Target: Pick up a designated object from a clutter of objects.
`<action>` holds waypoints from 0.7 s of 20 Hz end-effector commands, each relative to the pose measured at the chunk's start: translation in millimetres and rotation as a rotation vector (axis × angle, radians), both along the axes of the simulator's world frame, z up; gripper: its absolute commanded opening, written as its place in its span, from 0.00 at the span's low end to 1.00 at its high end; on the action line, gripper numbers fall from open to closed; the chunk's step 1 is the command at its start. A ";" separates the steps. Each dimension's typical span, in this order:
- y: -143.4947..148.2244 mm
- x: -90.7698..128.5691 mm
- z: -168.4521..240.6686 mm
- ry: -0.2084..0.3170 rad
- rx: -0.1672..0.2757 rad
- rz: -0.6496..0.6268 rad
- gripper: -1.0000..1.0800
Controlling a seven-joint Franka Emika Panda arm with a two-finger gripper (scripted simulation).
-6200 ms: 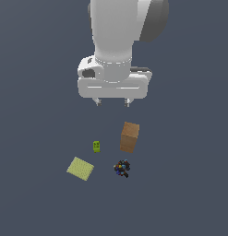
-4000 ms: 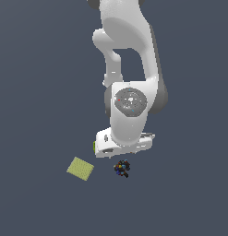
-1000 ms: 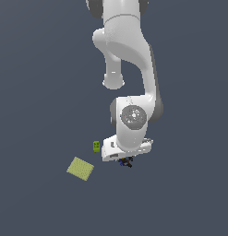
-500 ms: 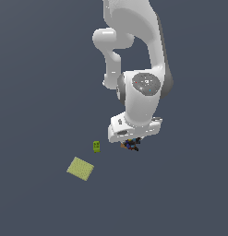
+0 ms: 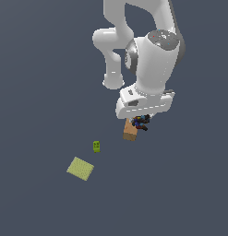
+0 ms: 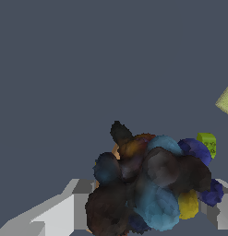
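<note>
In the exterior view the white arm rises out of the top of the frame, bends through a rounded elbow joint and comes down to a broad wrist and hand whose underside faces the floor. The gripper (image 5: 142, 120) sits just under that hand, and the dark lump (image 5: 141, 122), speckled blue, red and orange, is caught between its fingers, tucked up against the hand and raised off the dark floor. Directly below and slightly toward the exterior view's left of the lump, the tan-brown box (image 5: 129, 132) shows only its lower part, the rest hidden by the hand and the lump. The small bright green block (image 5: 96, 146) lies well apart toward the exterior view's left, and the flat yellow-green square (image 5: 80, 168) lies beyond it, nearer the camera, flat on the floor. In the wrist view the lump (image 6: 150, 184) fills much of the frame, a knobbly mass of black, pale blue, deep blue, orange and yellow patches, with the grey fingers (image 6: 57, 213) closed against it on either side. Past its edge the green block (image 6: 207, 142) peeps out, partly covered by the lump, and a corner of the yellow-green square (image 6: 225, 100) is cut off at the frame's border.
</note>
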State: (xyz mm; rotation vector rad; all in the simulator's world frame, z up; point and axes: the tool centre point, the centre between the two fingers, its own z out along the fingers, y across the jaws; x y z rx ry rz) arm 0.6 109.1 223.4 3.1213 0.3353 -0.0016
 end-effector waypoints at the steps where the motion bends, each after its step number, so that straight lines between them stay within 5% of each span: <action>1: 8.1 -14.5 20.7 -0.001 -0.001 0.000 0.00; 14: 48.7 -83.7 122.3 -0.001 0.000 0.000 0.00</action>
